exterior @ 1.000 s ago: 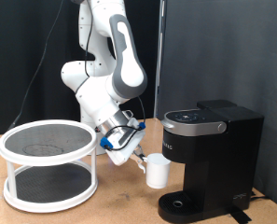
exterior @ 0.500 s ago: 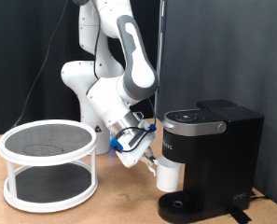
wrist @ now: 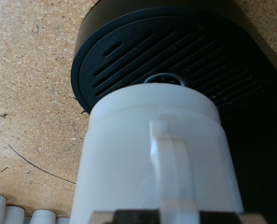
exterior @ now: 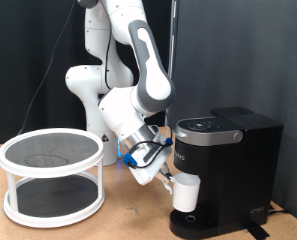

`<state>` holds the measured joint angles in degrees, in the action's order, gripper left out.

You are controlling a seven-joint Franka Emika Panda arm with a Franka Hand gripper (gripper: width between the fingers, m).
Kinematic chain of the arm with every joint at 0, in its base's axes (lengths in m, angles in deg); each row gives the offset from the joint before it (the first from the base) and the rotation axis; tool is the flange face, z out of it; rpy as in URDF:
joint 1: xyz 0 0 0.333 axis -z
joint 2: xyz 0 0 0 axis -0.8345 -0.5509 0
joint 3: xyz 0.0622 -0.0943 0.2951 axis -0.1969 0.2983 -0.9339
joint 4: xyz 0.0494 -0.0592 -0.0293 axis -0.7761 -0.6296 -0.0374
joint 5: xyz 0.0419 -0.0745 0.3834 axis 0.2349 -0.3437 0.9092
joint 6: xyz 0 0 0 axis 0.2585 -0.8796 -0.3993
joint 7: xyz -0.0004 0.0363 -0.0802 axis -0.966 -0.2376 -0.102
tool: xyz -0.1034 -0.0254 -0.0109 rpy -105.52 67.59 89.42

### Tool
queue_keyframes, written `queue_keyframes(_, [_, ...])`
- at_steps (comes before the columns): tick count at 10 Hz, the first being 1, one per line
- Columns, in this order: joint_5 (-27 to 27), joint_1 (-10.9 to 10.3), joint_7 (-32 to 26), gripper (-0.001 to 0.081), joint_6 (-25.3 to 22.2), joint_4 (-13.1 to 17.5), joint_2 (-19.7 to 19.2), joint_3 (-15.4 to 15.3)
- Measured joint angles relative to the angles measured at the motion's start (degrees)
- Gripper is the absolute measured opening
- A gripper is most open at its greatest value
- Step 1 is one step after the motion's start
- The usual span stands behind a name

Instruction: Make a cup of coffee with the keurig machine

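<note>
Under the brew head of the keurig machine (exterior: pixel 223 170): cup (exterior: pixel 185 194) now carried in from the left, a second ago near the edge of the drip tray (exterior: pixel 198 222). Held by the handle in the gripper (exterior: pixel 166 181), just above the tray, not yet set down. Wrist view only: cup (wrist: pixel 161 159) centred over slotted tray (wrist: pixel 147 61). Exterior view only: lid closed, wire rack (exterior: pixel 53 175) far left.

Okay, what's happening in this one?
A Franka arm is carrying the cup by its handle in its hand, holding it just above the drip tray at the front of the keurig machine, under the brew head. The cup does not look set down yet. A white two-tier mesh rack stands at the exterior view's left.
</note>
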<state>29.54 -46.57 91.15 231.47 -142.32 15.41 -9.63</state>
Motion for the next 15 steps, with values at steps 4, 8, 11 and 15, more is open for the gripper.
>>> queue_keyframes(4, [1.0, 0.0, -2.2, 0.0, 1.0, 1.6, -3.1, -0.3])
queue_keyframes(8, [2.7, 0.0, -4.3, 0.0, 1.0, 2.4, -4.7, -0.3])
queue_keyframes(11, [3.2, 0.0, -4.7, 0.0, 1.0, 2.9, -5.4, -0.3])
queue_keyframes(15, [2.5, 0.1, -4.6, 0.0311, 0.6, 2.9, -5.4, -0.1])
